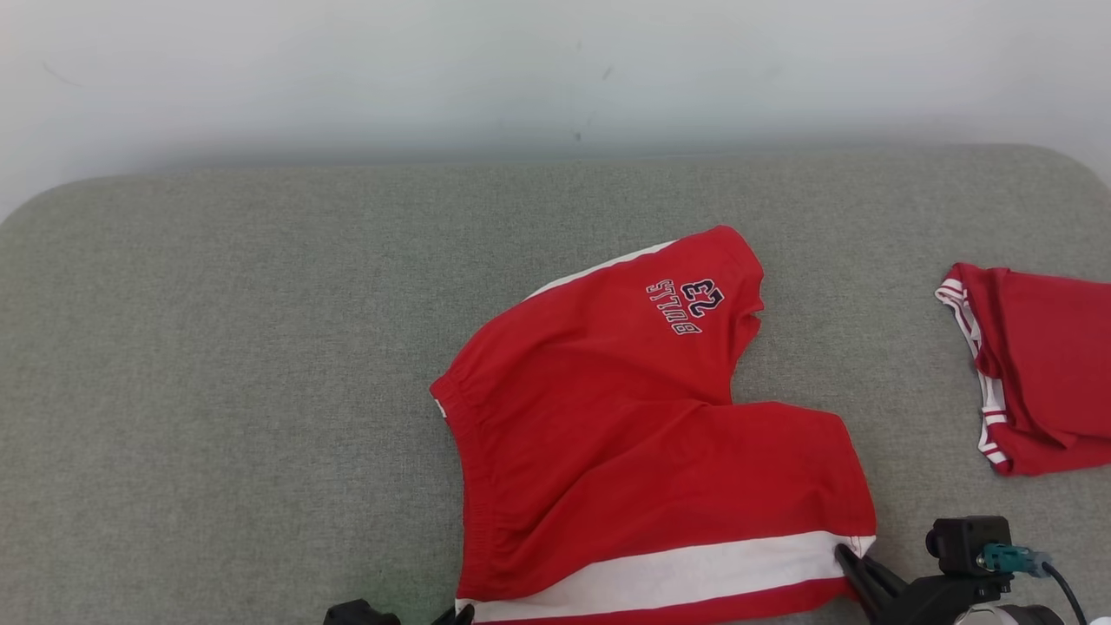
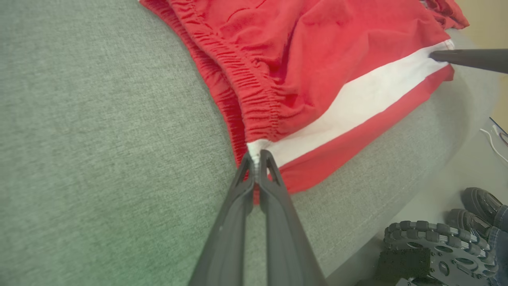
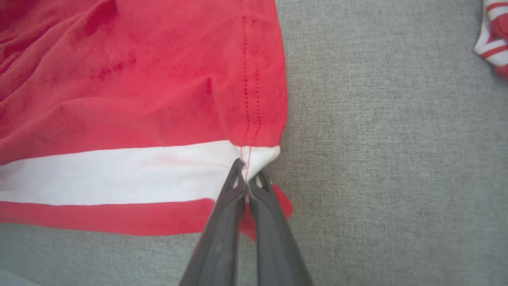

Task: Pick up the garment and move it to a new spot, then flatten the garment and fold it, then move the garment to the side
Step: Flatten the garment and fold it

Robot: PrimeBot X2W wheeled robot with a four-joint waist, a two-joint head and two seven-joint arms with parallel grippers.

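Showing red shorts [image 1: 642,434] lying on a grey fabric surface [image 1: 217,391], toward the near edge and somewhat right of centre in the head view. Laid with the gathered waistband [image 1: 469,469] to the robot's left and the two legs to the right, one leg angled up and away, the other running along the near edge. Marked on the far leg with a dark-and-white print [image 1: 686,305], upside down as seen from the head. Crossed along the near side by a broad white stripe [image 1: 677,573], with a narrow red band below it. Wrinkled rather than flat, with soft folds beside the waistband.

Held at both ends of that stripe. Pinched at the waistband corner between the left fingers [image 2: 254,171], pressed tight together on the very end of the white cloth. Pinched at the hem corner of the near leg between the right fingers [image 3: 245,190], likewise pressed together, just beside the stitched seam and with a small red flap poking out under the tips. Kept low on the surface at both corners, not lifted clear.

Accompanied at the right edge of the head view by a second red garment [image 1: 1041,373] with red-and-white trim, well apart from the shorts. Backed by a pale wall [image 1: 521,69]. Bordered in the left wrist view by the rounded edge of the surface, with a studded wheel [image 2: 432,250] and a person's dark shoes [image 2: 476,206] on the floor beyond.
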